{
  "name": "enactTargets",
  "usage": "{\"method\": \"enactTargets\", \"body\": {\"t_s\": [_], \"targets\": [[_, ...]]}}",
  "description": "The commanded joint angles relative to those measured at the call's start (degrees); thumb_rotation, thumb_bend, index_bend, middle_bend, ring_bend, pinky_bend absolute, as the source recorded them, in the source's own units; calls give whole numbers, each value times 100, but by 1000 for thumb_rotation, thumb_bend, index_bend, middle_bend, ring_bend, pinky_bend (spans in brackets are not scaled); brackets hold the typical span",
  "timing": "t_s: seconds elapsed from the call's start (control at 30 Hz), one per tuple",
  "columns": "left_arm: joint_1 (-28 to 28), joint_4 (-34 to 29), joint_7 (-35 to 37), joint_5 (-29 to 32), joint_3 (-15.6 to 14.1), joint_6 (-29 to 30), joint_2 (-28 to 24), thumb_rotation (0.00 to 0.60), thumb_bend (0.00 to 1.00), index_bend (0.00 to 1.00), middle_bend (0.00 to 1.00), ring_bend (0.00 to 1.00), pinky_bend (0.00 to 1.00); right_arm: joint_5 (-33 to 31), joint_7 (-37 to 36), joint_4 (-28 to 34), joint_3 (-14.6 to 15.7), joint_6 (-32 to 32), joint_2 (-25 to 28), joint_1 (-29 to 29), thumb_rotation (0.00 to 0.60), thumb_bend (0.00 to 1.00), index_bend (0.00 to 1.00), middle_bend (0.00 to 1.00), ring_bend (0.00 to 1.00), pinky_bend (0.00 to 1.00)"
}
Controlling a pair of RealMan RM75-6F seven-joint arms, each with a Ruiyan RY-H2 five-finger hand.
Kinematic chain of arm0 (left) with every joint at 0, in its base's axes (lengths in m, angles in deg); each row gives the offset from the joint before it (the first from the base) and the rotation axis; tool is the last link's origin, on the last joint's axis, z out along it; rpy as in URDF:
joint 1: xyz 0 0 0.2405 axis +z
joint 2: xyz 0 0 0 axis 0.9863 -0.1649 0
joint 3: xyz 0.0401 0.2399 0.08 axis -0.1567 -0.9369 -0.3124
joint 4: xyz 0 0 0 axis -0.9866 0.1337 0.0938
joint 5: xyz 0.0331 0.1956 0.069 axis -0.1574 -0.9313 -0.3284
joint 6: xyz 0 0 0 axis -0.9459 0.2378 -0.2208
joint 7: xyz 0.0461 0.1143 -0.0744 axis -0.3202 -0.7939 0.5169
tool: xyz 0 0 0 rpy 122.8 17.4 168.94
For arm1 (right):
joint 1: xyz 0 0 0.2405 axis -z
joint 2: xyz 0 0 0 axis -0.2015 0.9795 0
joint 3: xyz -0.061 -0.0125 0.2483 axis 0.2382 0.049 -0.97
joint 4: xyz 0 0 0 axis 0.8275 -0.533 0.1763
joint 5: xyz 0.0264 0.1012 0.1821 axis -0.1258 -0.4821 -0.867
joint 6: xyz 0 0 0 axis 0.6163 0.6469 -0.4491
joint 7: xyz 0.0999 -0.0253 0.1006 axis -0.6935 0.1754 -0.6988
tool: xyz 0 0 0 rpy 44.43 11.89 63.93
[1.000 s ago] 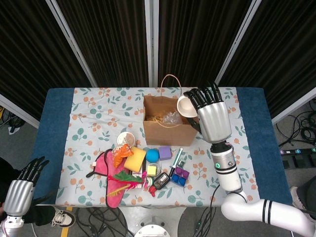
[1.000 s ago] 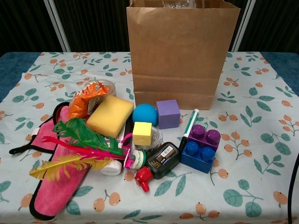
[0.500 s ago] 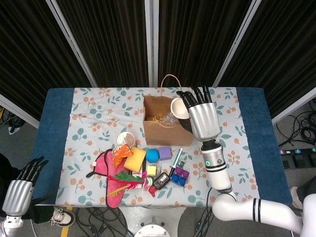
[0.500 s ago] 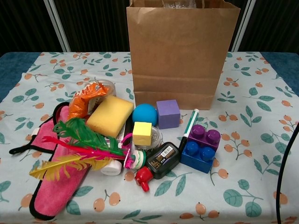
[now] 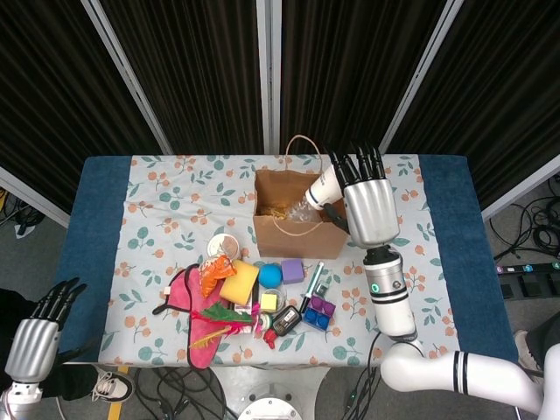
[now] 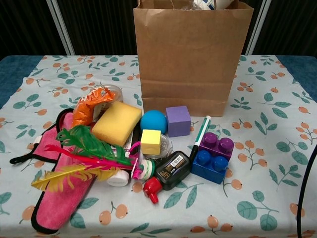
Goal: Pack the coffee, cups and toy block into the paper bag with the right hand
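1. Change: a second ago the right hand [image 5: 367, 206] sat to the right of the paper bag [image 5: 297, 229] with the cup [image 5: 322, 187] held mouth-up over the rim. Half a second ago it had moved left and up over the bag's right edge. Now the cup is tipped on its side, its open end toward the bag's mouth, at centre-right of the head view.

2. Chest view confirms: a pale rim with a dark mark now pokes above the bag's top edge at upper right of the frame, where nothing showed before. Likely the same cup; too little is visible to be sure.

3. Meaning for the task: judged as the placing stage for one cup. It is over the opening and already let go.

4. Right hand state: fingers opened beside the cup, back of the hand facing the camera. The hand hangs over the bag's right wall; contact with the paper cannot be told.

5. Left hand [image 5: 35, 337]: low at the bottom-left corner of the head view, off the table, fingers apart, holding nothing. Position roughly as before.

6. Remaining task things: toy block [image 5: 318, 311], blue and purple, lies lower centre of the head view, in front of the bag and apart from it. A second cup [image 5: 222, 246] stands left of the bag. Something crinkly is already inside the bag; what it is cannot be told.
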Motion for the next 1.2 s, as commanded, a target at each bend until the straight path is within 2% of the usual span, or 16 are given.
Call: {"method": "enactTargets", "body": {"t_s": [0.03,0.2,0.33,0.43,0.6,0.77,0.9,1.03,1.2], "targets": [[0,-1,-6,-4,0,2,3,600,153,178,195,124,233,38,-27,54,35,-41,57,16,600,75,86,227,63,0],[-3,-5,14,18,17,1,2,600,152,178,195,124,233,276,-104,429,48,-202,246,69,600,75,86,227,63,0],[-1,-6,20,6,19,19,3,600,153,178,195,125,233,604,-246,1090,140,-376,568,267,600,75,86,243,73,0],[-5,-8,2,-13,7,11,5,600,154,178,195,124,233,957,-351,1610,395,-486,952,558,600,74,95,256,78,0],[-12,-13,-46,-42,-5,6,26,600,152,178,195,125,233,1499,-620,2116,1102,-617,1690,1228,600,69,138,287,110,10],[-12,-24,-72,-46,-3,10,28,600,153,178,195,124,233,1861,-1188,1770,1926,-644,2163,1867,600,54,187,296,118,20],[-8,-21,-93,-61,-1,36,32,600,153,178,195,125,233,1953,-1867,1191,2437,-543,2149,2206,600,7,189,299,119,21],[-1,-21,-101,-74,3,67,38,600,152,178,195,125,234,1857,-2480,557,2685,-399,1778,2410,600,0,189,301,119,21],[-5,-1,-120,-79,-22,27,42,600,153,178,195,124,233,1850,-3005,31,2745,-361,1185,2550,600,0,189,292,117,20]]}}
